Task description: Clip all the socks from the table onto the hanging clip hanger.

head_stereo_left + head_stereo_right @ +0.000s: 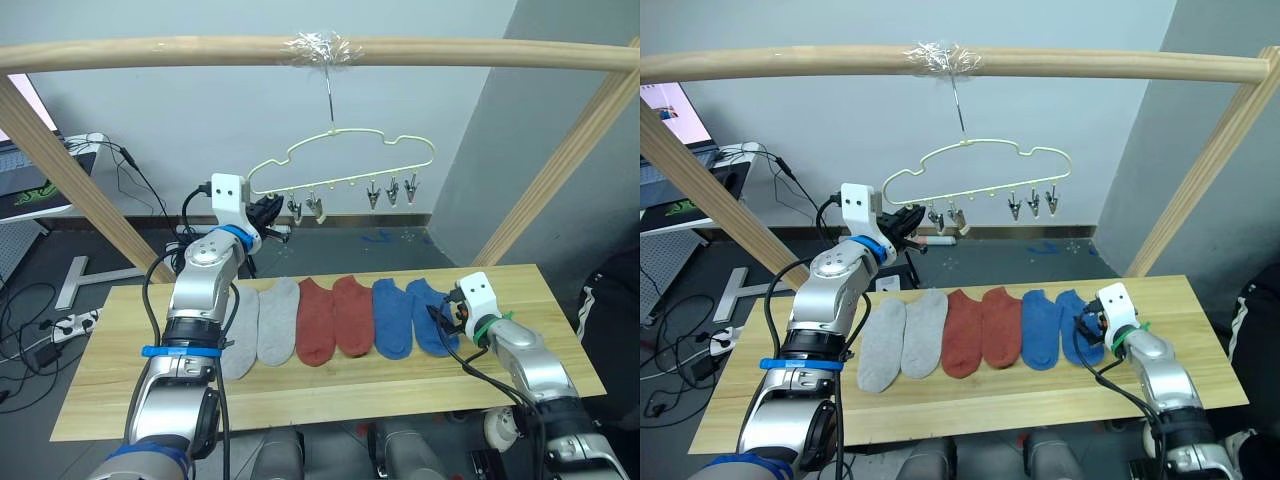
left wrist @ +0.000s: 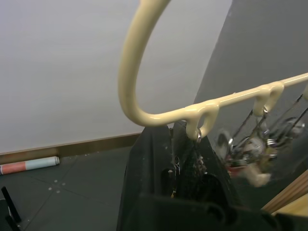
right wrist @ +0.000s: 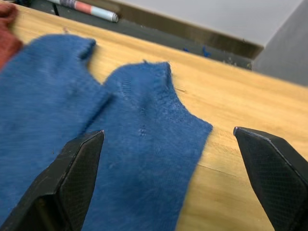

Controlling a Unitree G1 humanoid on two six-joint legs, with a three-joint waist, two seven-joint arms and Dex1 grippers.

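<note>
Blue sock point(image 3: 144, 144) lies between the right gripper's point(image 3: 168, 187) open fingers; it should pinch the cuff squarely; left gripper's point(image 1: 265, 212) fingers are closed on the hanger

The left hand point(image 2: 192, 192) is closed: its fingers merge into one dark mass. The clips point(image 2: 250, 149) beside it blur, and the left arm covers part of one grey sock point(image 1: 238, 335).
</note>
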